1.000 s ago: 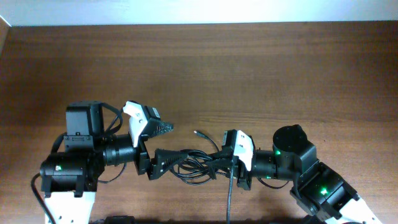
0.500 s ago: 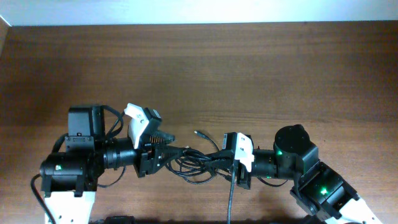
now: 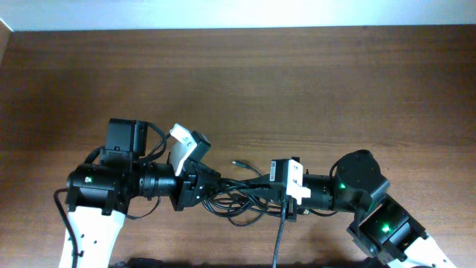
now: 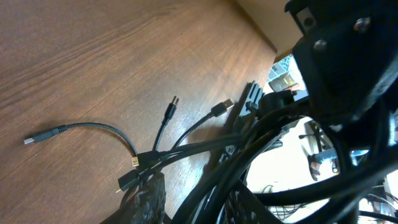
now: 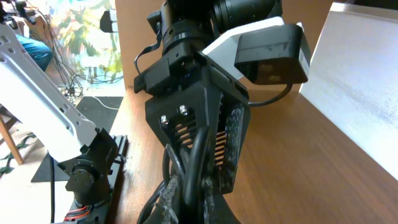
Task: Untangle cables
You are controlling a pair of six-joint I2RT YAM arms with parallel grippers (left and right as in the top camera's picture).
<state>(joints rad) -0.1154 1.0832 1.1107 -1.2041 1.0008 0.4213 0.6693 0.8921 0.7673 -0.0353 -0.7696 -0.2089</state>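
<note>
- Brown wood-grain table fills the overhead view, with both arms reaching in from its near edge at 6 o'clock.
- Nearest the robot, the cables hang as one black knot of loops above the table, strung between the two grippers.
- At 9 o'clock of that knot, the left gripper points toward 3 o'clock. Seen from the right wrist, its jaws are closing around the bundle, with the cords running up between the ribbed pads.
- At 3 o'clock of the knot, the right gripper points toward 9 o'clock, facing the left one. Its jaws are closed, pinching cords at the bottom of its own wrist view.
- The left wrist view shows several strands fanning out of the bundle and hanging above the wood, each ending in a small plug. One silver-tipped plug is farthest out, at 9 o'clock.
- Just beyond the knot at 12 o'clock, one loose plug end hangs above the table, clear of both grippers.
- Farthest back, a pale wall runs along the table's far edge.
</note>
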